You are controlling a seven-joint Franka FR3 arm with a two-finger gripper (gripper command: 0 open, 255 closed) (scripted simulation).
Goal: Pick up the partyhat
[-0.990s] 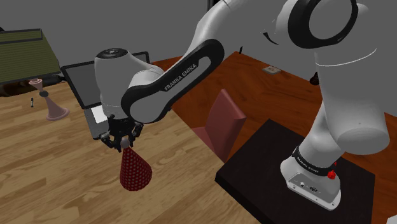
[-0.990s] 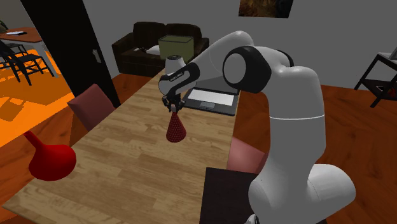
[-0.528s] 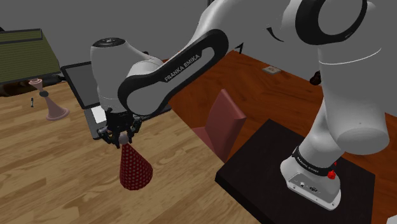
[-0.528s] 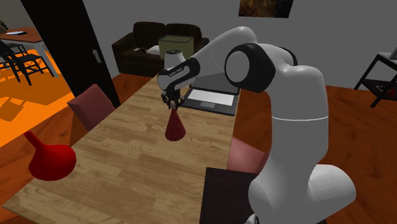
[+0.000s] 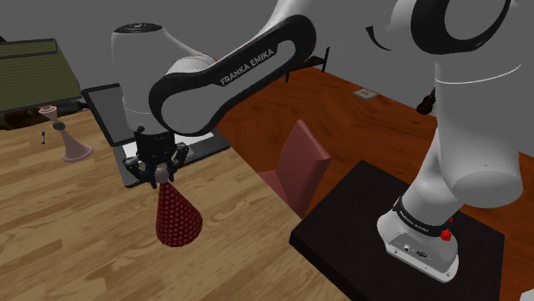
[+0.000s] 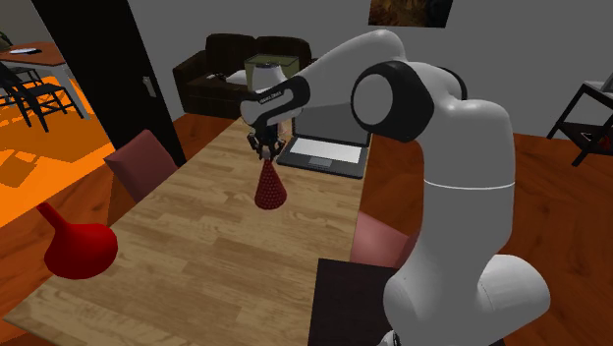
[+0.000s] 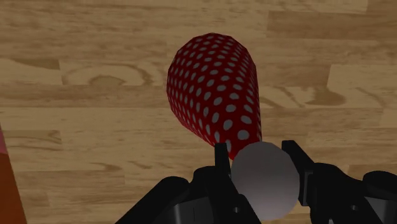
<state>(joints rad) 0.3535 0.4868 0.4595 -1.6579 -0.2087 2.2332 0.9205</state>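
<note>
gripper (image 5: 161, 176) clasping partyhat (image 5: 176, 218), laptop (image 6: 324, 153) near; red vase (image 6: 79, 248) apart

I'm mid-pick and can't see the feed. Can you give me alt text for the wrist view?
The tool is shut on the grey ball topping a red, white-dotted party hat, with one black finger on each side. A wooden tabletop lies beyond it.

White capitals reading "FRANKA EMIKA" run along the black band of the arm's forearm link (image 5: 244, 70) in the shoulder view. The dark ring (image 5: 417, 224) at the arm's base carries pale lettering too small to read. In the second exterior view the forearm's lettering cannot be read.
</note>
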